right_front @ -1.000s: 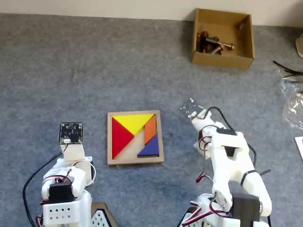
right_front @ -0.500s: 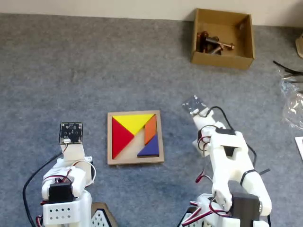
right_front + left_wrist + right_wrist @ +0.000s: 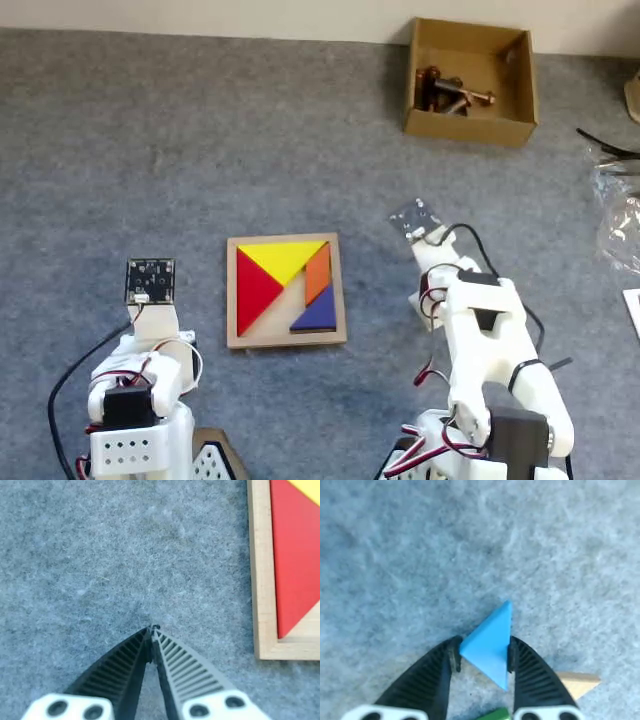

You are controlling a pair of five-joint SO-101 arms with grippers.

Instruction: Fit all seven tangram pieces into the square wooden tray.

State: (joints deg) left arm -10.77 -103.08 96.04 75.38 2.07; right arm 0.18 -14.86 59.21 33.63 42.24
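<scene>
Overhead view, wrist cameras near carpet (image 3: 100, 555), left shares tray (image 3: 262, 580)

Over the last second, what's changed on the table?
The right arm swung its wrist a little away from the tray and farther from its own base. The right gripper is shut on a blue triangle. The left arm, the tray and the pieces in it stayed put.
</scene>
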